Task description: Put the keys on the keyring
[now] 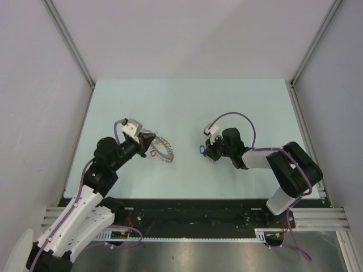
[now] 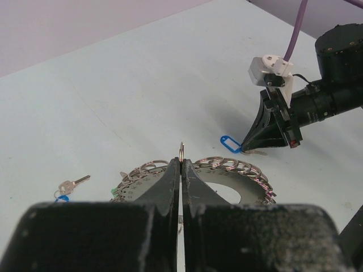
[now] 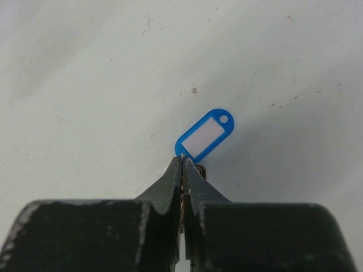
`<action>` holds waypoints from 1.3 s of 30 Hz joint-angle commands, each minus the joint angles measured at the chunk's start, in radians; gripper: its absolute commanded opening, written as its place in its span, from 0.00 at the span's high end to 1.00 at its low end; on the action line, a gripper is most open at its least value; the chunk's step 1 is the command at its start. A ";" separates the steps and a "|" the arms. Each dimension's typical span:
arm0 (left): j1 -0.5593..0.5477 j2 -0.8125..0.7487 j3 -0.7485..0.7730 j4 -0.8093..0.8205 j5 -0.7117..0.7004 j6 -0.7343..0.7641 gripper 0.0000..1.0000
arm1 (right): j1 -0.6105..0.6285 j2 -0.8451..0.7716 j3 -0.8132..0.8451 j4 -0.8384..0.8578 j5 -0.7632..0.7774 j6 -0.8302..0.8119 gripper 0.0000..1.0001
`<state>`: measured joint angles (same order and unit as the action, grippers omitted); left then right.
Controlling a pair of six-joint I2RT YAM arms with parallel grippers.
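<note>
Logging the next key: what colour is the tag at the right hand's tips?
The oblong plastic tag is blue with a white insert, clearest in the right wrist view.

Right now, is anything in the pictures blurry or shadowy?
Right wrist view: the blue tag is sharp, the right hand up close a bit fuzzy. Left wrist view: a soft shadow on the table beside that hand. Top view: even light, no glare.
</note>
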<state>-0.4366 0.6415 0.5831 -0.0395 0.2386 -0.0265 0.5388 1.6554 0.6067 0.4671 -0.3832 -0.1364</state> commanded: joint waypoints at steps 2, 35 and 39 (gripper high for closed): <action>-0.005 -0.014 0.008 0.069 0.039 -0.001 1.00 | 0.000 -0.117 0.028 -0.063 -0.013 -0.028 1.00; -0.008 0.127 0.067 0.076 0.712 0.154 1.00 | 0.309 -0.615 0.274 -0.529 -0.062 -0.200 1.00; -0.010 0.113 0.061 0.059 0.713 0.180 1.00 | 0.329 -0.612 0.278 -0.509 -0.074 -0.210 1.00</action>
<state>-0.4404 0.7853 0.5968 0.0082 0.8845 0.0834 0.8505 1.0580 0.8349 -0.0780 -0.4358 -0.3199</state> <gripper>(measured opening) 0.006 0.009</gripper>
